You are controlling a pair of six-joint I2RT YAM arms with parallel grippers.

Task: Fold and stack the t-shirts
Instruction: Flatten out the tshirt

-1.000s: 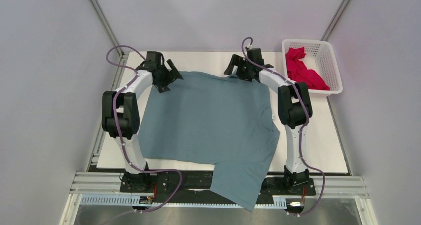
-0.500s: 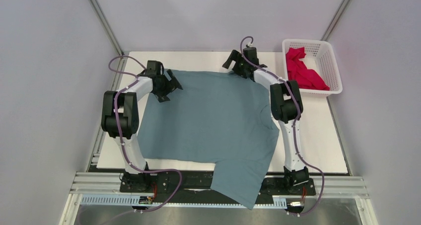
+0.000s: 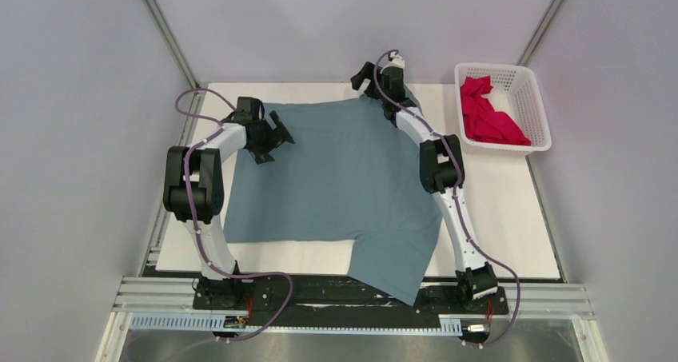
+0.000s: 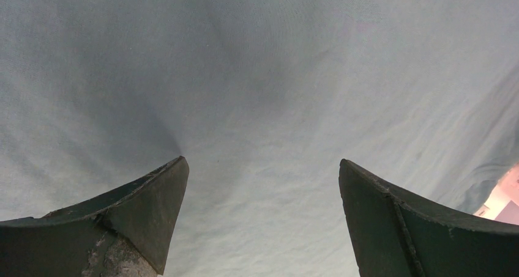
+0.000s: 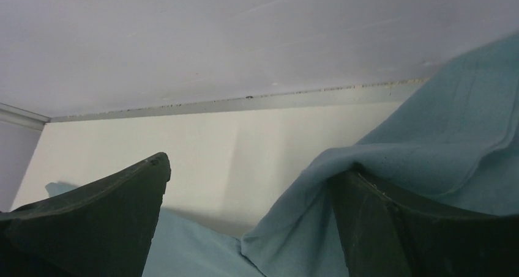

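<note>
The blue shirt (image 3: pixel 336 178) covers most of the counter (image 3: pixel 512 218), and part of it hangs over the near edge between the arm bases. Bare counter shows in a wide strip on the right, a near-left strip and a thin band along the far edge. The basket (image 3: pixel 537 98) fills the far right corner, with the pink shirt (image 3: pixel 488 118) heaped inside. The right arm (image 3: pixel 440 166) stretches over the blue shirt's right side and bars crossing there. Walls (image 3: pixel 336 26) close the back and both sides. The right end effector (image 3: pixel 369 78) is at the far edge, spread wide, with cloth draped on one of its fingers (image 5: pixel 422 228). The left end effector (image 3: pixel 276 134), also spread, hovers over the shirt's far left corner.
</note>
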